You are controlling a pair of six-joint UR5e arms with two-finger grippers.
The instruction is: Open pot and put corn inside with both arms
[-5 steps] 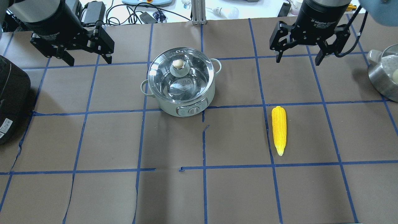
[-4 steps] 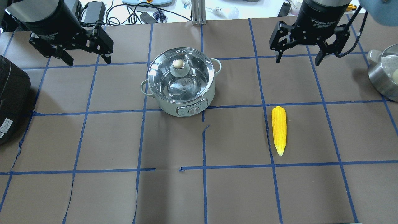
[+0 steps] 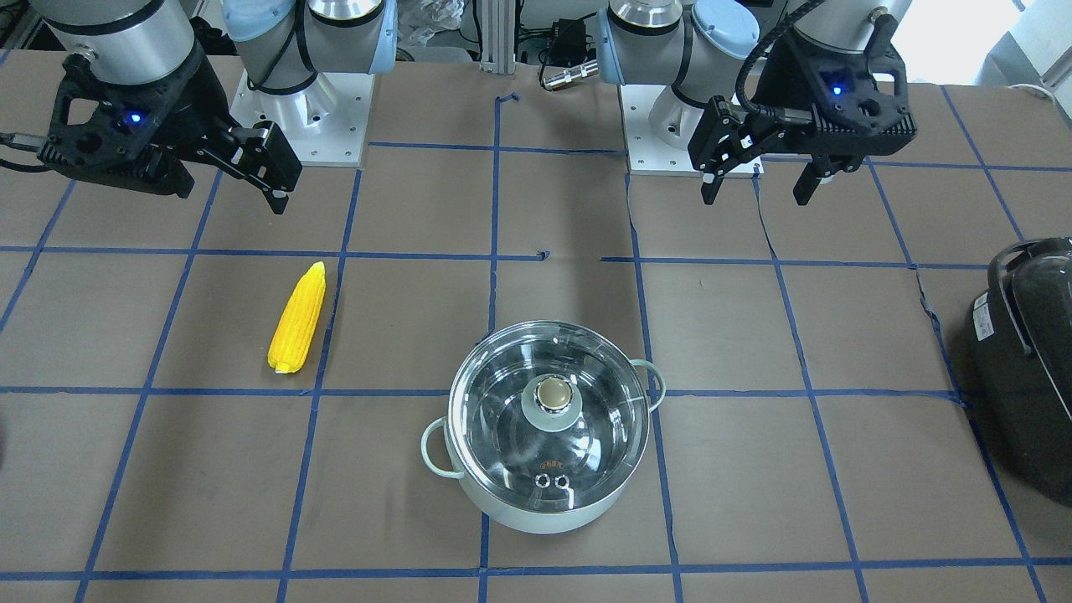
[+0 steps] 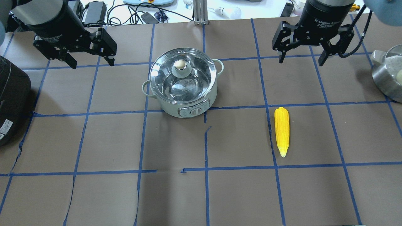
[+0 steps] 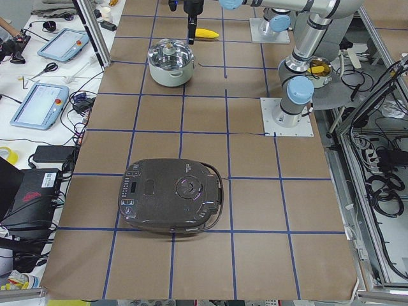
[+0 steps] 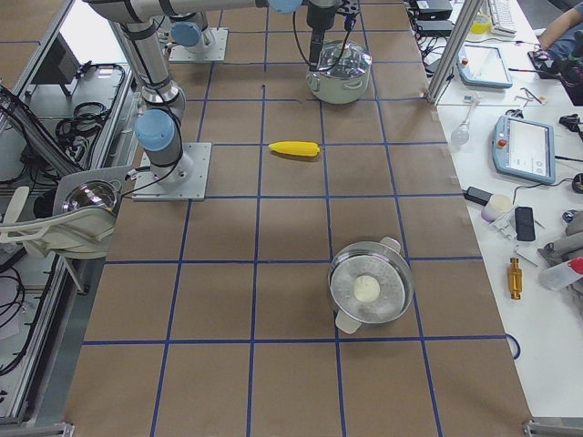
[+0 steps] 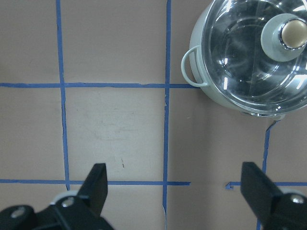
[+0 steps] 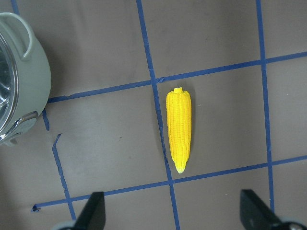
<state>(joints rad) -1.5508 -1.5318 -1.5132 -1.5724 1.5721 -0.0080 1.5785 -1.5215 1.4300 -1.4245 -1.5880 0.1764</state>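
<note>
A black appliance (image 4: 12, 94) sits at the far left of the counter (image 4: 110, 141). The left fingers (image 4: 108, 47) hang spread wide above the counter, holding nothing. To their right, well apart from them, stands the pot (image 4: 169, 108), with its glass lid (image 4: 191, 84) on and the pale knob (image 4: 179, 64) at the middle. In the left wrist view the pot lies ahead of the fingers, on the side of the right-hand one. Further right, the corn (image 4: 281, 131) lies flat on the counter, well apart from the pot. The right fingers (image 4: 323, 56) are also spread and empty. In the right wrist view the corn lies ahead of them, between their two lines, with its narrow tip toward them. A steel pot (image 4: 388, 84) sits at the right edge.
</note>
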